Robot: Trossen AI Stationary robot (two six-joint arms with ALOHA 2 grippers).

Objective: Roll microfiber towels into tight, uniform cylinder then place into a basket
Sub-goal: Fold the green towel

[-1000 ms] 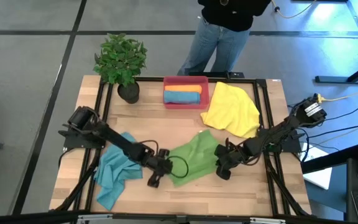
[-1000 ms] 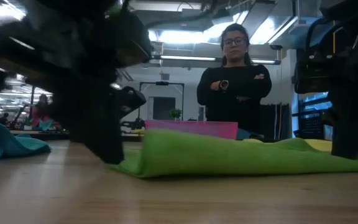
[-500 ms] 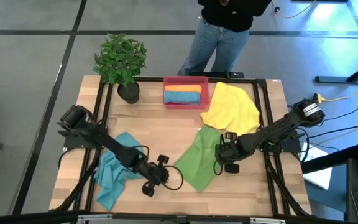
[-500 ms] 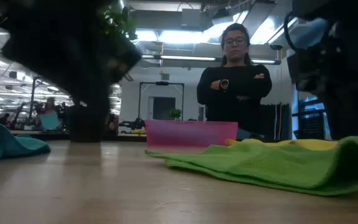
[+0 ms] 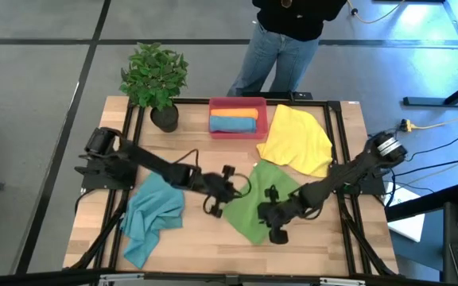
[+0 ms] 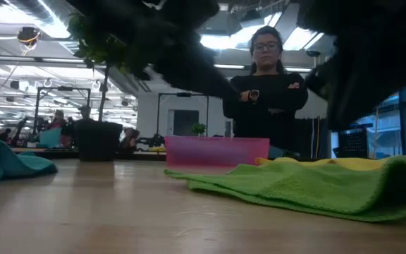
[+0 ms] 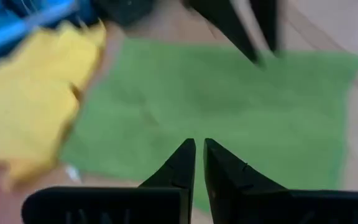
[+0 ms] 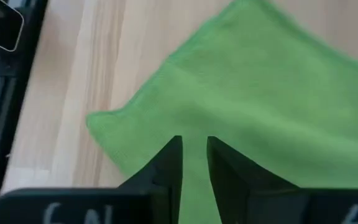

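Since half a second ago the left gripper [image 5: 227,184] has swung from the bench's front edge up toward the middle, to the green towel's [image 5: 265,202] left corner, and the right gripper [image 5: 270,216] has slid from that towel's right side to its front part.

That green towel lies spread flat as a diamond in the middle of the bench, slightly toward the front, its far corner touching the yellow towel [image 5: 296,141] near the back right. In the left wrist view the left gripper's fingers [image 7: 182,163] stand almost together with only a thin slit between them, above the cloth and holding nothing. In the right wrist view the right gripper's fingers [image 8: 169,158] are a narrow gap apart with green cloth between them; whether they pinch it cannot be told.

Both arms reach low and stretched inward from their bases at the bench's side edges.

At the back edge the basket [image 5: 216,103] holds an orange roll [image 5: 234,114] and a blue roll [image 5: 233,124]. A teal towel [image 5: 151,216] lies crumpled at the front left. A potted plant [image 5: 155,79] stands at the back left corner, and a person [image 6: 265,92] with folded arms stands behind the bench.
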